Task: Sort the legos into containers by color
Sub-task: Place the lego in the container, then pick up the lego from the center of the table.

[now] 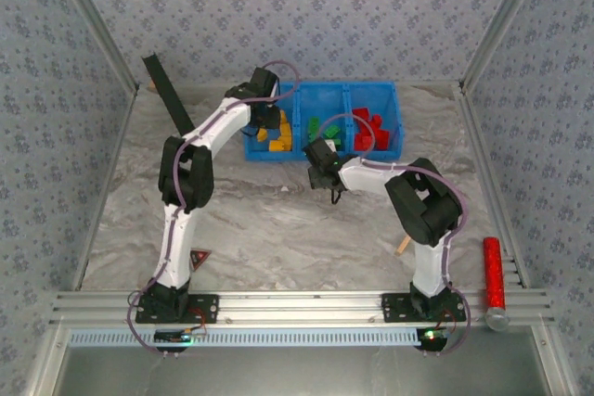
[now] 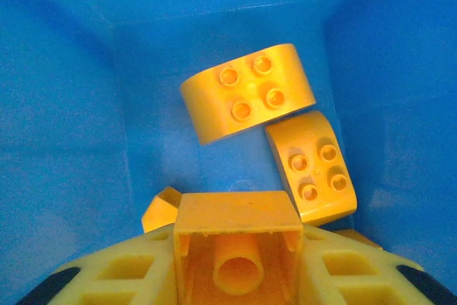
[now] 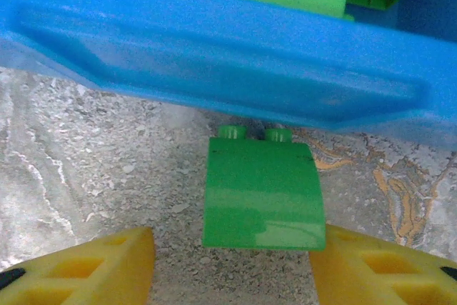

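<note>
No writing, label, brand or number is legible anywhere.

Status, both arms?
Left claw shut on yellow brick, inside yellow bin. Right claw open around green brick on table. Tray wall ahead of it.

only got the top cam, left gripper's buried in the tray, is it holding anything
observer: yes, the left gripper is shut on a yellow brick, hollow side toward the wrist camera.
operator: whats under it
observer: two loose yellow bricks, studs showing, lie on the blue floor beyond it.
operator: and the right one, grabbed yet
observer: no, the right gripper is open. A green brick sits between its fingers with a gap at one side, studs pointing at the outer wall of the tray.
</note>
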Controlling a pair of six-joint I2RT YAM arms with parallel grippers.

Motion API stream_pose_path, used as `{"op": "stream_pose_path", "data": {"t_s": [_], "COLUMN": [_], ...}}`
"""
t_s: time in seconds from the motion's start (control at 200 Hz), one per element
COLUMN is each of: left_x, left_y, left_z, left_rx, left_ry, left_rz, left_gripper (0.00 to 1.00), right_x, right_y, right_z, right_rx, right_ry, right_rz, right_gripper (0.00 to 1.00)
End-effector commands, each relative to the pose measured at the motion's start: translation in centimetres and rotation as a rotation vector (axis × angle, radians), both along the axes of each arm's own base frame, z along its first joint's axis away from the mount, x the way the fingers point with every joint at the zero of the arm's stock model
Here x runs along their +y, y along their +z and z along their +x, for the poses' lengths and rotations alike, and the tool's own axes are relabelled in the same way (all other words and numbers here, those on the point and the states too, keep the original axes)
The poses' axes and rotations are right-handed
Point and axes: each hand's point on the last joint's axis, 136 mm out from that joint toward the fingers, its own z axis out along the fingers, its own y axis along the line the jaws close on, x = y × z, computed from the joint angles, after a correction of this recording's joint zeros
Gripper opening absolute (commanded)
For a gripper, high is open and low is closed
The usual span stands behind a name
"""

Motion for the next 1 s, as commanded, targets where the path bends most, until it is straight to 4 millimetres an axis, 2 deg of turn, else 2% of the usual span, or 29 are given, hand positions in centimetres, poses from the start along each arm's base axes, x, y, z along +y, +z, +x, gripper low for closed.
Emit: {"op": "stream_pose_path", "data": {"t_s": [0.0, 0.175, 0.555, 0.8, 0.944, 0.959, 0.994], "left_x": [-0.4, -0.7, -2.1, -3.8, -3.7, -3.5, -3.2], "left_y": [0.2, 1.1, 3.7, 7.9, 10.1, 9.6, 9.7], "left_z": [0.1, 0.1, -1.6, -4.3, -7.0, -7.5, -8.3], "left_rx": [0.011, 0.004, -0.017, -0.065, -0.070, -0.056, -0.053], "left_ry": [-0.012, -0.022, -0.068, -0.133, -0.155, -0.157, -0.158], "left_rz": [-0.010, -0.021, -0.032, -0.049, -0.066, -0.061, -0.061], "left_gripper": [0.43, 0.49, 0.51, 0.52, 0.52, 0.52, 0.53], "right_x": [-0.3, 0.0, -0.5, -0.4, -0.3, -0.3, -0.2], "right_y": [0.0, -0.2, -0.6, -0.5, -0.5, -0.5, -0.7], "right_z": [0.4, 0.5, 1.3, 1.5, 1.2, 1.2, 1.1], "right_rx": [-0.005, -0.007, -0.036, -0.031, -0.008, -0.005, 0.003], "right_ry": [-0.038, -0.035, -0.067, -0.068, -0.053, -0.049, -0.041], "right_rz": [-0.007, 0.006, 0.033, 0.030, 0.026, 0.027, 0.029], "right_gripper": [0.59, 0.57, 0.46, 0.33, 0.26, 0.25, 0.24]}}
